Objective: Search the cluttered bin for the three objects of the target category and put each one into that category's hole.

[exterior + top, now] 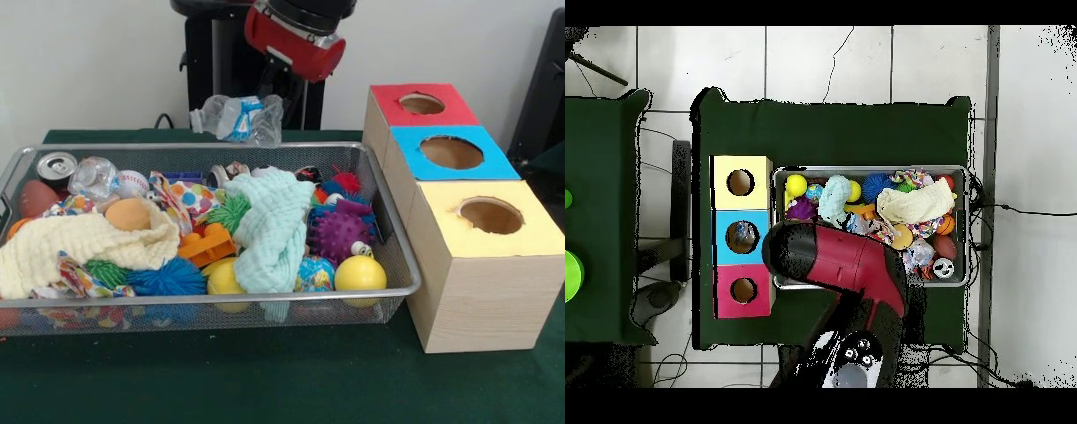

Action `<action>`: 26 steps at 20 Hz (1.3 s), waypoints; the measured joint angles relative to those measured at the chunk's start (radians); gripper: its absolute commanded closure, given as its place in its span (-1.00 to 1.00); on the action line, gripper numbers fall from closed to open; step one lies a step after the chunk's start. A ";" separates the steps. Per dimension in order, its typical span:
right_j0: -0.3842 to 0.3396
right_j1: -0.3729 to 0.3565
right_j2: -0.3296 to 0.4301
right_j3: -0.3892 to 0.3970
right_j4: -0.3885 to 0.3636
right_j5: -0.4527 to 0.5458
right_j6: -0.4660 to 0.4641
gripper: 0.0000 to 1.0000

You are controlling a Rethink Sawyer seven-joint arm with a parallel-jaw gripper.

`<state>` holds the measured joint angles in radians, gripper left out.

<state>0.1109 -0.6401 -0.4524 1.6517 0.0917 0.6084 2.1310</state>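
Closest in the front view, the wire bin [402,265] sits on the green table [265,380], crammed with toys: a yellow ball [359,273] at its near rim, a blue spiky ball [168,279], a pale green cloth [272,225] draped down the middle, a cream cloth [79,247] at one end. Further back in the bin, beside the silver can [56,167], lies a crumpled clear bottle [94,177]; its long axis is hard to read because toys cover its lower part.

Beside the bin stand three wooden boxes, yellow-topped [521,234] nearest, then blue [450,152], then red [421,104], each with a round hole.

Inside the far rim, a second clear bottle [237,118] hangs in the air above the bin, lying level, its long axis running across the picture. The red arm [296,40] comes down just above it, and the gripper's black fingers reach down behind the bottle, closed on it. From overhead the arm [850,265] covers only part of that bottle.
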 measured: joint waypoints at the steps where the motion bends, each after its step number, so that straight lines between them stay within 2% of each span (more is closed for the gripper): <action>1: 0.009 -0.003 -0.005 0.014 0.011 0.000 0.006 1.00; 9: 0.083 -0.017 -0.046 0.092 0.087 0.001 0.073 1.00; 16: 0.127 -0.018 -0.073 0.110 0.120 0.011 0.108 1.00; 26: 0.184 -0.017 -0.096 0.110 0.172 0.077 0.140 1.00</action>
<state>0.2953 -0.6573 -0.5484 1.7620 0.2634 0.6853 2.2711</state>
